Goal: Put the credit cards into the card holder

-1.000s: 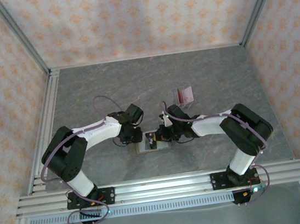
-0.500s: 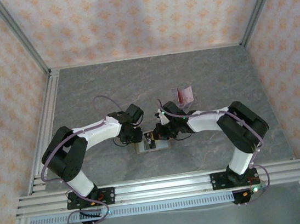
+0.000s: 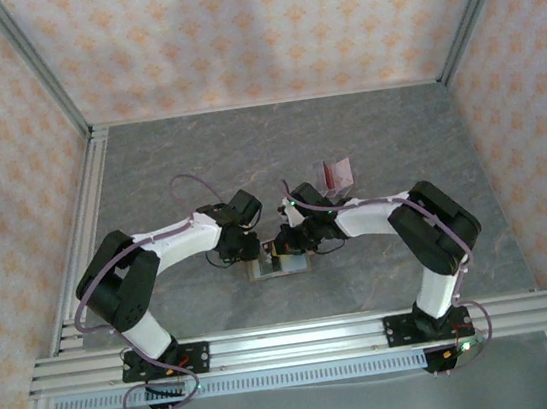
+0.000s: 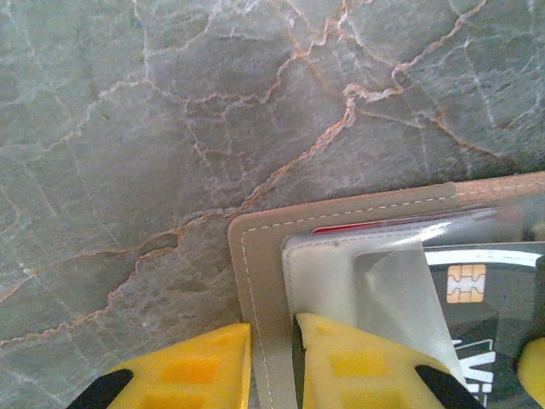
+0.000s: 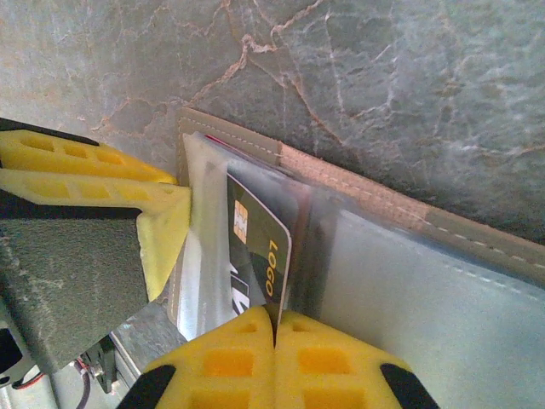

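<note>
Gripping a card: the right gripper has its yellow fingers pressed together on the near edge of a dark credit card, which bears a gold chip and the word LOGO.
Card position: the far end of the credit card is slipped between the clear plastic sleeves of the card holder. Its near end sticks out into the fingers.
Card holder: the olive-tan wallet lies open and flat on the tabletop. In the top view it sits between the two wrists, in the near half of the surface.
Left gripper: part open at the left edge of the card holder, with the stitched cover border visible in the narrow gap between its yellow fingers.
Second card: a thin red card edge shows under the sleeve, just inside the cover's far border.
Other cards: maroon credit cards sit to the far right of the card holder, well apart from it and just beyond the right arm's wrist.
Tabletop: grey and marbled, with orange-brown veins.
Arms: both bend inward from their bases at the near rail, and their wrists nearly meet over the card holder.
</note>
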Robot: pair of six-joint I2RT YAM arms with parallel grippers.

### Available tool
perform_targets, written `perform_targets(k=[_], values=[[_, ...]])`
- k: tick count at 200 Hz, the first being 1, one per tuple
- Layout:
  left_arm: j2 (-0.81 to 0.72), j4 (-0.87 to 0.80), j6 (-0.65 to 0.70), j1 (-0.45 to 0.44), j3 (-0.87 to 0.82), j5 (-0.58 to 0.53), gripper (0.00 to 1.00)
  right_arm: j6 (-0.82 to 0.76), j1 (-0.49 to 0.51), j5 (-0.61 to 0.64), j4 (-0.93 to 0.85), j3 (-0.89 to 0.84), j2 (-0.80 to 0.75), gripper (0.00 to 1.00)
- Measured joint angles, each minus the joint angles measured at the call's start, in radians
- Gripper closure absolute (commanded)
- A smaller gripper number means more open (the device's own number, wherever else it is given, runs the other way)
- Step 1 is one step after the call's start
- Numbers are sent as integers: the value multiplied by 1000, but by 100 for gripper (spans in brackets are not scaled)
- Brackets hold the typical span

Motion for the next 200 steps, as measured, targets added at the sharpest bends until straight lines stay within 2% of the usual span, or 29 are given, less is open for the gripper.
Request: perform_targets(k=[130, 160, 200], values=[[0, 3, 0, 0, -2, 0, 79, 81, 34, 25, 44, 16, 28, 100], [-2, 7, 0, 0, -5, 0, 79, 66, 47, 88, 16, 16, 6, 76], [-8, 22, -1, -5, -16, -4, 79, -4, 56, 243, -152, 42, -110, 66]])
